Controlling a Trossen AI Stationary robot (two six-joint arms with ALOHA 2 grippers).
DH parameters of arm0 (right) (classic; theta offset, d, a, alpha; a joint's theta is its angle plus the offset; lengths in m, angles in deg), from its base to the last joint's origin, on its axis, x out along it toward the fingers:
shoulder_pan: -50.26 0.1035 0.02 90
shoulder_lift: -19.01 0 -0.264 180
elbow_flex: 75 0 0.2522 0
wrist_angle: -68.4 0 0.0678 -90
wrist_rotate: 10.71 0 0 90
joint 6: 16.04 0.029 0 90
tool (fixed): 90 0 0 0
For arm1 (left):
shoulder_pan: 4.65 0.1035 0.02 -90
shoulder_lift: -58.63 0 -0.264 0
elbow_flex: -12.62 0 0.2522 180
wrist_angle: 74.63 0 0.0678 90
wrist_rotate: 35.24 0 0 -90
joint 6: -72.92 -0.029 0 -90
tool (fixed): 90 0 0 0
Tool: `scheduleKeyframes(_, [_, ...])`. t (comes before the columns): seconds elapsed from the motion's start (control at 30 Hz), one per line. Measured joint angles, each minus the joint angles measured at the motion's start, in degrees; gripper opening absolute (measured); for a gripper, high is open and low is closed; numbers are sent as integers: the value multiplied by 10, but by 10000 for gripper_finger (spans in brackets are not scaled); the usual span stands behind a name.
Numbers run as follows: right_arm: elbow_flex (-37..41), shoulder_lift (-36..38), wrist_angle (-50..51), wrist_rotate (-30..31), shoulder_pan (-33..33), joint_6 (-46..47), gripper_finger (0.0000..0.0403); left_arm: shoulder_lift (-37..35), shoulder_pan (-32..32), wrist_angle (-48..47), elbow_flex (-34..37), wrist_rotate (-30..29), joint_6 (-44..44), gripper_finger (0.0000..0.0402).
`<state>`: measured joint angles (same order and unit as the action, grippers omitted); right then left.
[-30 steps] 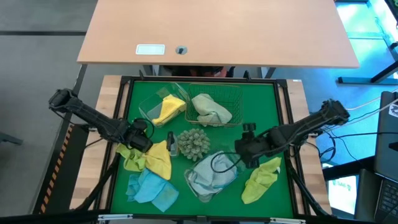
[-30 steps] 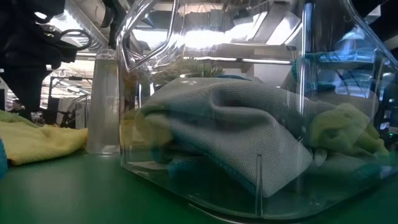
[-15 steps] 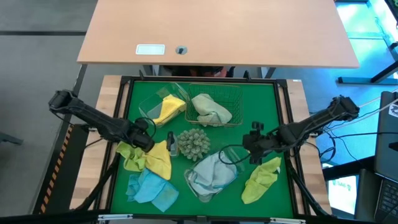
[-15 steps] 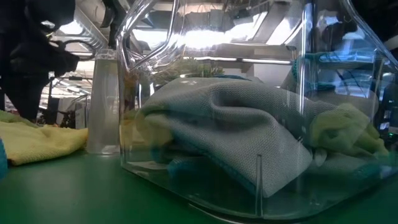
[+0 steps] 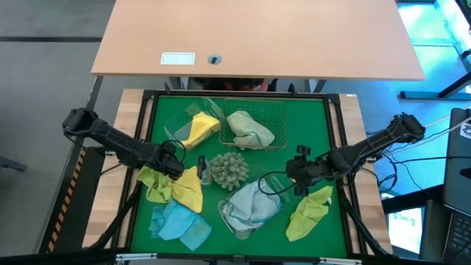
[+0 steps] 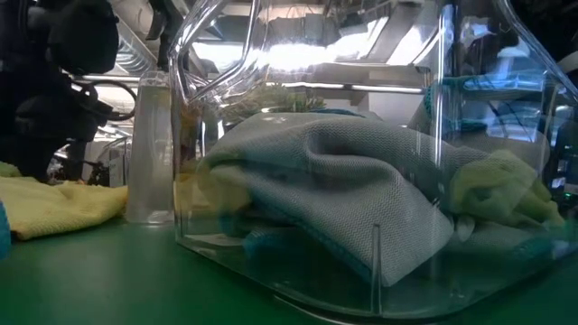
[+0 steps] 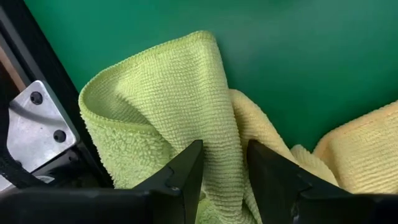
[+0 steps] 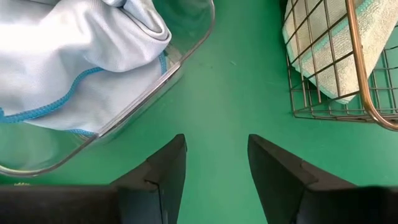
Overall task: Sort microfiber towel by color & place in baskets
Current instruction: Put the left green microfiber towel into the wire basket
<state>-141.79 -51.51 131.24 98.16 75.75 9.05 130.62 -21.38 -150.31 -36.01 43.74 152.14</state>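
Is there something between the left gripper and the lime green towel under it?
Nothing visible. The left gripper stands with its jaws apart directly over a fold of the lime green towel, with no object between them.

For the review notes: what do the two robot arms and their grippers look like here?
Both arms are black, slim and jointed, with a rounded housing at the outer joint. Thin black cables loop beside the left gripper and below the right gripper. In each wrist view the fingers are matte black, flat and wedge-shaped, with no markings visible.

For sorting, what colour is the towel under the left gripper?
Lime green towel, under the left gripper; clearest in the left wrist view.
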Motion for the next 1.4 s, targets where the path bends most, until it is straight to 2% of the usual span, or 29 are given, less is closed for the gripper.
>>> scheduleKeyframes(0.5, [0,0,-1,0,0,0,172,-47,0,-1,0,2,-1,8])
scheduleKeyframes(0.73, [0,0,-2,0,0,0,172,-68,0,-29,-27,3,-19,2])
scheduleKeyframes(0.9, [0,0,-2,0,0,0,172,-83,0,-110,-108,5,-41,2])
scheduleKeyframes(1.17, [0,0,-2,0,0,0,172,-95,0,-219,-295,-8,-80,1])
scheduleKeyframes(1.4, [0,-1,-2,0,0,1,172,-98,-1,-220,-442,-83,-134,0])
